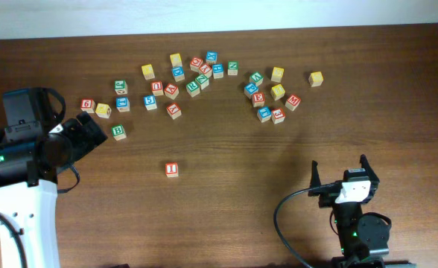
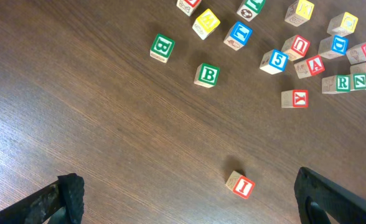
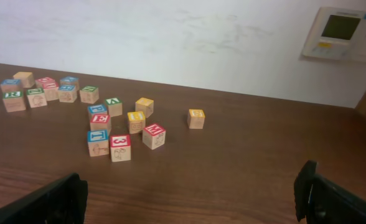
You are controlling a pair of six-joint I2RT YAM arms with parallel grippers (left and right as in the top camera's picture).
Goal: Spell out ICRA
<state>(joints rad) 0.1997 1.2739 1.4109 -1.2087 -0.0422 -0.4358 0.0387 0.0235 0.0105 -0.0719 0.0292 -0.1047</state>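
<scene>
The red I cube (image 1: 172, 169) lies alone on the brown table, well in front of the other cubes; in the left wrist view this I cube (image 2: 240, 185) sits between the spread fingers, nearer the right one. The red A cube (image 1: 171, 91) (image 2: 312, 65) and the green R cube (image 1: 193, 88) (image 2: 342, 82) sit in the far cluster. Several yellow cubes lie there too, and I cannot tell which one bears the C. My left gripper (image 1: 92, 132) (image 2: 189, 196) hovers open at the left. My right gripper (image 1: 341, 171) (image 3: 192, 193) stands open and empty near the front right.
Two green B cubes (image 2: 162, 47) (image 2: 208, 74) lie left of the main cluster. A second cluster of letter cubes (image 1: 267, 97) (image 3: 121, 127) sits at the back right, with a lone yellow cube (image 1: 316, 78) beyond it. A black cable (image 1: 290, 216) loops beside the right arm.
</scene>
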